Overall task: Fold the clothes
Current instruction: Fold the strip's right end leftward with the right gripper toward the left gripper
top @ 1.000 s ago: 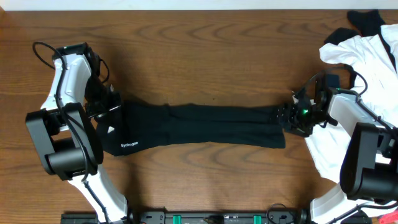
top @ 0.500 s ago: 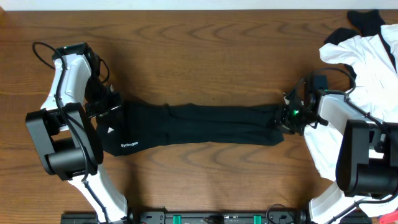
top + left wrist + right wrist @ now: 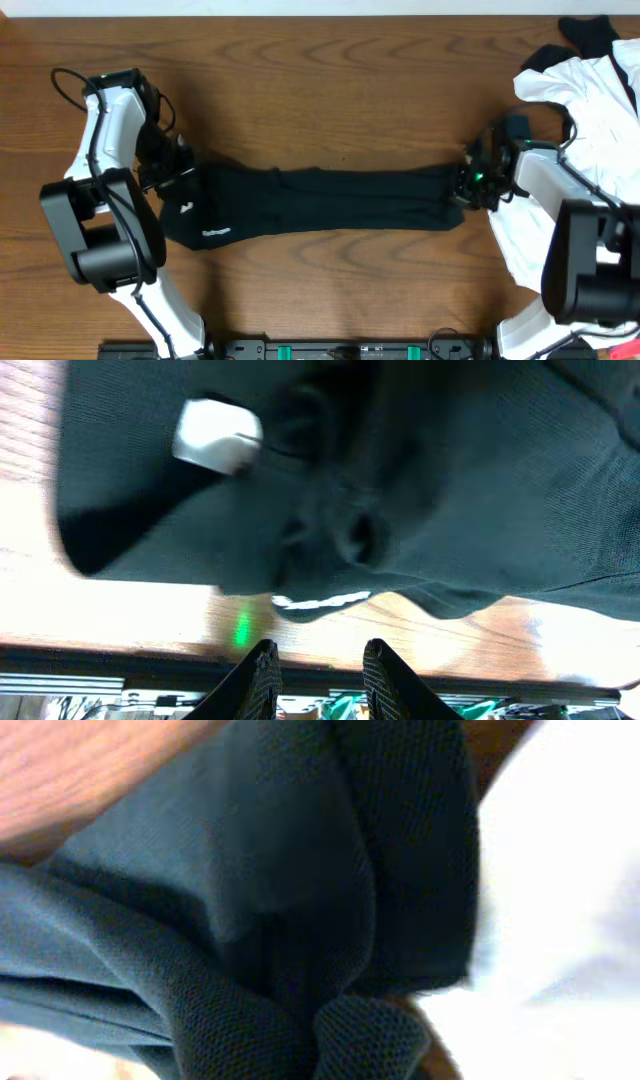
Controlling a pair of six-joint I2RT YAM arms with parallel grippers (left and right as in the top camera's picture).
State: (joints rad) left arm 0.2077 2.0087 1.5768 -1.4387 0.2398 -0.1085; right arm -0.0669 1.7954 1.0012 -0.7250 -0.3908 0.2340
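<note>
My shirt (image 3: 320,200) spans the table (image 3: 330,80) between left gripper (image 3: 178,168) and right gripper (image 3: 465,185). I see other clothes (image 3: 590,90) piled rightward.

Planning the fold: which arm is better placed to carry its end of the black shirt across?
Right. The right gripper is shut on an end of the black shirt; the left gripper shows fingers apart, no cloth between.
</note>
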